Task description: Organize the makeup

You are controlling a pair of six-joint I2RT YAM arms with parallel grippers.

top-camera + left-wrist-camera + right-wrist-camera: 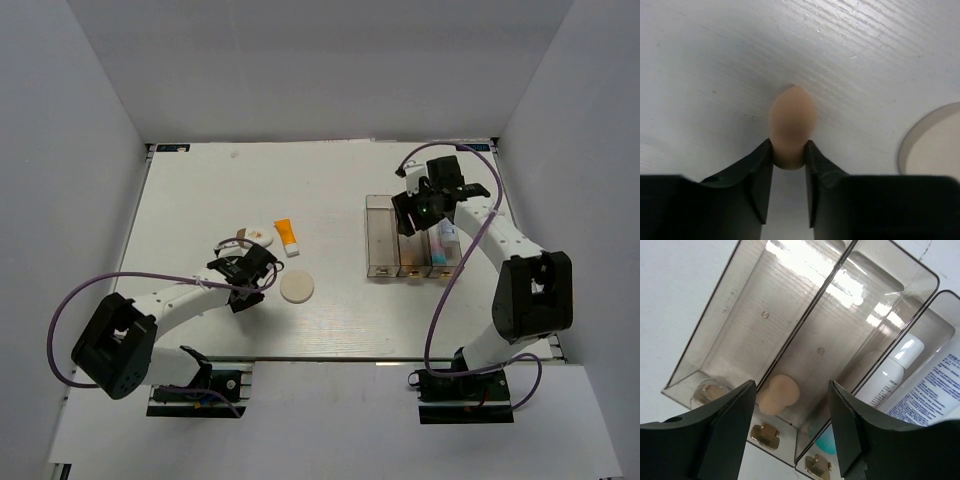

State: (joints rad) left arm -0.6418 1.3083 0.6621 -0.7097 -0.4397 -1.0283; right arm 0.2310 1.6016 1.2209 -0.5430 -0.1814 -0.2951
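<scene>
My left gripper is shut on a peach egg-shaped sponge, held by its narrow end close over the white table; the gripper also shows in the left wrist view. The round beige puff lies just right of it. The orange tube and the oval compact lie behind. My right gripper is open and empty over the clear organizer. In the right wrist view a second peach sponge lies in the middle compartment and the bottle in the right one.
The organizer's left compartment holds nothing. White walls close in the table on three sides. The puff's edge shows at the right of the left wrist view. Purple cables loop beside both arms.
</scene>
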